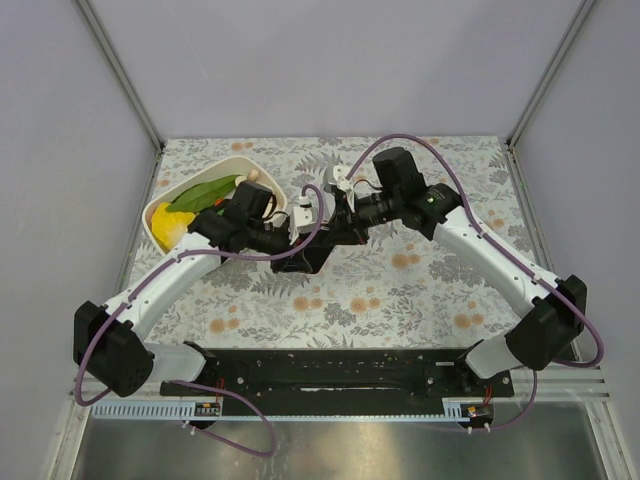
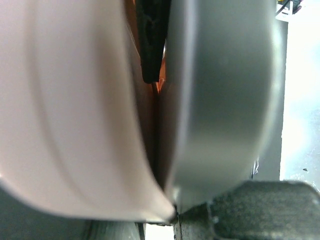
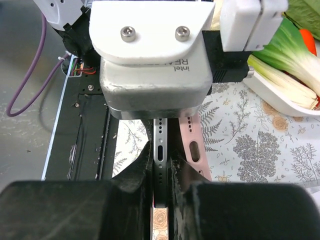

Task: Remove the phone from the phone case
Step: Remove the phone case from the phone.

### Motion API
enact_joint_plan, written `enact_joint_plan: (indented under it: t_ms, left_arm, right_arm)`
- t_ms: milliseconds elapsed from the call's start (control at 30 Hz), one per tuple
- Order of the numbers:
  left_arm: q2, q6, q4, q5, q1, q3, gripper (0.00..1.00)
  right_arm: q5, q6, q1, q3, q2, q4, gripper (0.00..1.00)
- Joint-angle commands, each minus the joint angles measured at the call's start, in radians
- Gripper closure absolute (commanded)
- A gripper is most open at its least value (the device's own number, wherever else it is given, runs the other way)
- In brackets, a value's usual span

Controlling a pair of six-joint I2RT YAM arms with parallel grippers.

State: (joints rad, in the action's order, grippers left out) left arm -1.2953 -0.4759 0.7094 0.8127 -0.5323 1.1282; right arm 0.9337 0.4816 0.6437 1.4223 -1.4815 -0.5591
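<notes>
A floral-clothed table point(image 1: 420, 290) ran back to grey walls point(image 1: 330, 60). Both arms reached inward, meeting mid-table. The right gripper point(image 3: 161, 170) pinched the upright phone point(image 3: 160, 150) by its edge. The left gripper point(image 1: 300, 222) was clamped narrowly on the pink phone case point(image 3: 192, 145) alongside.

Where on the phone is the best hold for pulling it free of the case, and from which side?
The phone by its port end, jaws across its flat faces, coming end-on: there the pink case stands peeled away, leaving the slab bare.
</notes>
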Motion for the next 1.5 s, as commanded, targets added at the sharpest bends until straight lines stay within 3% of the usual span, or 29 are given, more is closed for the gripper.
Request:
enact_joint_plan:
  t_ms: [0, 100, 300, 367, 467, 900, 1067, 1233, 1467]
  left_arm:
    - [0.083, 0.025, -0.249, 0.094, 0.005, 0.055, 0.98]
    - [0.083, 0.019, -0.249, 0.072, 0.006, 0.041, 0.9]
    - [0.082, 0.04, -0.237, 0.066, 0.006, 0.038, 0.43]
    - [0.088, 0.046, -0.241, 0.065, 0.006, 0.033, 0.22]
    - [0.099, 0.057, -0.246, 0.066, 0.008, 0.025, 0.11]
    - [0.128, 0.194, -0.255, 0.117, 0.115, 0.01, 0.06]
    - [0.12, 0.354, -0.33, 0.135, 0.118, 0.019, 0.06]
    - [0.048, 0.473, -0.375, 0.219, 0.118, 0.064, 0.15]
    - [-0.002, 0.598, -0.436, 0.23, 0.117, 0.076, 0.23]
  right_arm:
    - [-0.075, 0.071, 0.053, -0.008, -0.04, -0.163, 1.0]
    - [-0.096, 0.075, 0.053, 0.001, -0.03, -0.174, 1.0]
    - [-0.145, 0.074, 0.054, -0.008, 0.003, -0.174, 1.0]
    - [-0.156, 0.072, 0.053, -0.011, 0.009, -0.174, 1.0]
    - [-0.168, 0.072, 0.053, -0.017, 0.02, -0.174, 1.0]
    - [-0.223, 0.064, 0.051, -0.031, 0.082, -0.174, 1.0]
    - [-0.228, 0.071, 0.054, -0.034, 0.109, -0.176, 1.0]
    - [-0.228, 0.084, 0.065, -0.023, 0.115, -0.185, 1.0]
    - [-0.228, 0.097, 0.083, -0.022, 0.104, -0.206, 1.0]
